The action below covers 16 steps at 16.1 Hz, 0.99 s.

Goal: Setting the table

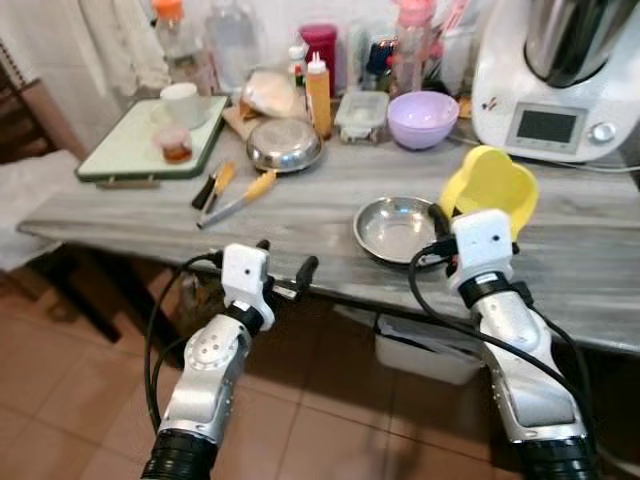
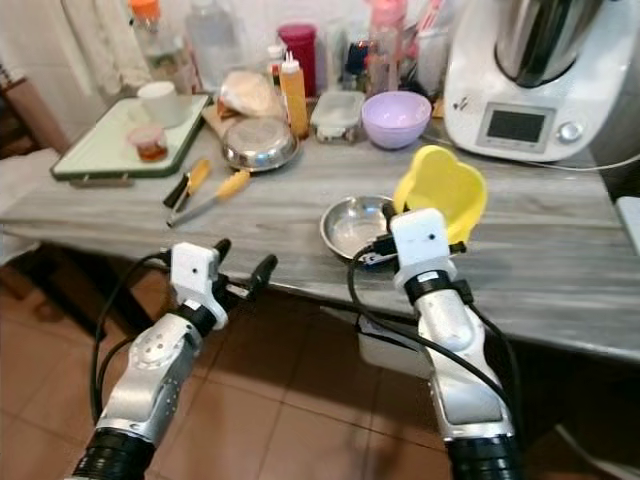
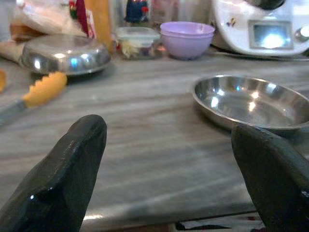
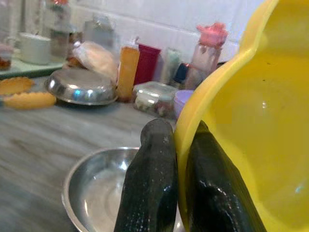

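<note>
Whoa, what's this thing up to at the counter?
The robot stands at a grey counter, setting the table. Its right gripper is shut on the rim of a yellow bowl, holding it tilted just above the counter, next to a steel dish that lies near the front edge. Its left gripper is open and holds nothing, near the counter's edge. Farther back sit a purple bowl, another steel dish and a pair of yellow-tipped tongs.

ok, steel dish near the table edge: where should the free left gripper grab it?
By the near rim. The steel dish is shallow, upright and open, so one finger can go inside and one outside its thin lip. Come from the robot's side, over the table edge; the left gripper is open there already.
</note>
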Motion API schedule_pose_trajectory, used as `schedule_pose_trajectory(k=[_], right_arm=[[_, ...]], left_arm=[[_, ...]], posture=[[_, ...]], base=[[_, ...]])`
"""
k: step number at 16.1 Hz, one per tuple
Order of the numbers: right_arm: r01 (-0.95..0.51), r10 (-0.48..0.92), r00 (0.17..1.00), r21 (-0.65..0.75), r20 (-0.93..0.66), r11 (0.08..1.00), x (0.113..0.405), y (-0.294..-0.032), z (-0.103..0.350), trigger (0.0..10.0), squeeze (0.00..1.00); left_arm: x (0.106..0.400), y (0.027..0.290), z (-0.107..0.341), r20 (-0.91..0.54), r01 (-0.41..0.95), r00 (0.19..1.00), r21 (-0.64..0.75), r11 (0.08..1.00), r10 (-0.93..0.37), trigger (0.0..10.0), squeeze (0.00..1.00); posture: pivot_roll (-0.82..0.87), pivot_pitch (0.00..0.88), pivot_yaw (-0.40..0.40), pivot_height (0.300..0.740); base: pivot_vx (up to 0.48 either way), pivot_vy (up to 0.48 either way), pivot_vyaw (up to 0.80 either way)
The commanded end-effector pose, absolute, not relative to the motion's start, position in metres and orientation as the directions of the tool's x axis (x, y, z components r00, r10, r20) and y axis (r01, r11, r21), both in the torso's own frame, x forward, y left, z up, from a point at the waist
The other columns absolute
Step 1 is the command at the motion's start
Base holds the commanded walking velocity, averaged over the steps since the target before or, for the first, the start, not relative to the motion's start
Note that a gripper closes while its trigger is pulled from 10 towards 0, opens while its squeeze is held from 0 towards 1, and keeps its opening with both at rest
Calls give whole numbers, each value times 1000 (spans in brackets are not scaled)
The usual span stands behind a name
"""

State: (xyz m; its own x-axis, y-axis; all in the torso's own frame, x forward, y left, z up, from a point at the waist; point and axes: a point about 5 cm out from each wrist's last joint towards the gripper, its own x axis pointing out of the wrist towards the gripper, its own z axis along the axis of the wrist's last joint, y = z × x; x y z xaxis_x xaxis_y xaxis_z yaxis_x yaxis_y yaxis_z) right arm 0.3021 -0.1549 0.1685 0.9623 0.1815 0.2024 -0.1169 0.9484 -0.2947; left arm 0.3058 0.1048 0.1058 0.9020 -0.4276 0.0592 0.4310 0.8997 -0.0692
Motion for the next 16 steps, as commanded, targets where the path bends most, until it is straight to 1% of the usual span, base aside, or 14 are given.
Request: schedule_pose_trajectory(k=[1, 3, 7, 11, 15, 16], right_arm=[[-142, 211, 952, -288, 224, 947, 302, -144, 173, 10000, 0], [-142, 212, 951, -290, 225, 947, 303, -144, 173, 10000, 0], [-139, 205, 954, -282, 218, 949, 304, -145, 173, 10000, 0], [-138, 203, 955, -282, 217, 950, 305, -146, 173, 10000, 0], [-141, 206, 954, -280, 218, 950, 306, -145, 173, 10000, 0], [-141, 206, 954, -280, 217, 950, 306, -145, 173, 10000, 0]], left_arm=[[306, 117, 103, 41, 402, 915, -49, 914, -400, 10000, 0], [306, 117, 103, 38, 398, 917, -56, 916, -397, 10000, 0], [303, 112, 107, 69, 422, 906, -69, 904, -418, 10000, 0], [303, 110, 107, 70, 421, 906, -67, 905, -417, 10000, 0], [301, 104, 107, 75, 441, 897, -65, 895, -436, 10000, 0], [300, 103, 108, 79, 444, 895, -64, 894, -439, 10000, 0]], posture=[[-60, 52, 81, 740], [-60, 52, 81, 740], [-57, 53, 81, 740], [-57, 53, 81, 740], [-58, 48, 77, 740], [-58, 48, 77, 740]], base=[[0, 375, 0], [0, 368, 0], [0, 0, 0], [0, 0, -595], [0, 0, 0], [0, 0, -469]])
